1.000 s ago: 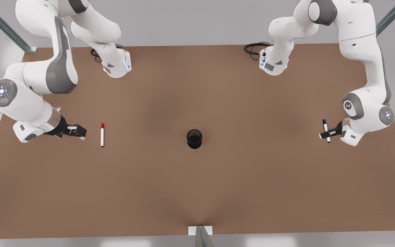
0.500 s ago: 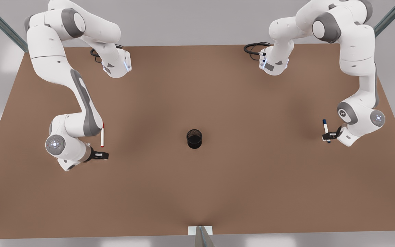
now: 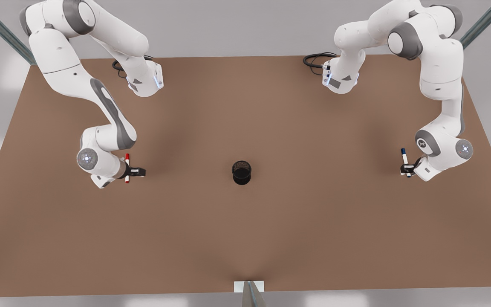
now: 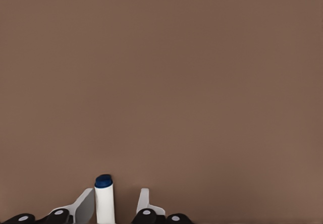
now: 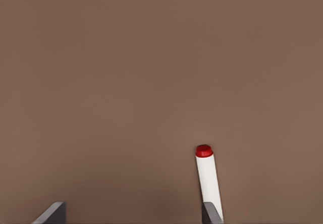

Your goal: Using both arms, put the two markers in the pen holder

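The red-capped marker lies on the brown table at the front view's left. My right gripper hangs over its lower half, open wide, and the barrel lies close to one finger. At the front view's right lies the blue-capped marker. My left gripper straddles it, open: one finger is against the barrel and the other stands a little apart. The black mesh pen holder stands upright mid-table between the arms.
Both arm bases stand at the table's far edge with black cables beside them. A small white bracket sits at the near edge. Bare tabletop lies between each marker and the holder.
My right arm swung in from the front view's left and now has its gripper over the red marker. My left gripper's fingers have narrowed around the blue marker. Neither marker has moved.
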### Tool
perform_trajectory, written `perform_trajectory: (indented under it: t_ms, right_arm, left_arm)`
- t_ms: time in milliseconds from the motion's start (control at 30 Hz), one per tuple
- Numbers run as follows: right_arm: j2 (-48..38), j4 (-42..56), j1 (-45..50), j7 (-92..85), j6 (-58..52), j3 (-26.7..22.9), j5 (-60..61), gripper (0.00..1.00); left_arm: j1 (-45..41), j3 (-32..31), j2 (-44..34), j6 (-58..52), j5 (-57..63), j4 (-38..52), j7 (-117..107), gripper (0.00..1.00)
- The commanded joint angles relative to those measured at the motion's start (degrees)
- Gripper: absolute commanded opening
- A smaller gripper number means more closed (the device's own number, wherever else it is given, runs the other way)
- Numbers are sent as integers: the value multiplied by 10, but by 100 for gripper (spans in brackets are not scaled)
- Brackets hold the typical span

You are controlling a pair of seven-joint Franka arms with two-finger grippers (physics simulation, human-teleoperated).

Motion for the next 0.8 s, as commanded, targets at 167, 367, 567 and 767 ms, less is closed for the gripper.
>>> perform_trajectory:
  t_ms: [167, 367, 567, 767]
  right_arm:
    - [7, -2, -43, -3, 36, -5, -108, 100]
    - [23, -39, -53, -7, 82, -4, -146, 100]
    - [26, -38, -61, -7, 82, -2, -147, 65]
    - [24, -39, -62, -7, 81, 3, -146, 61]
  left_arm:
    - [0, 0, 0, 2, -5, 0, 71, 39]
    - [-1, 0, 5, 3, -6, 0, 70, 37]
    - [-2, 0, 9, 2, -17, 0, 71, 30]
    - [-5, 0, -4, -12, -17, 6, 66, 21]
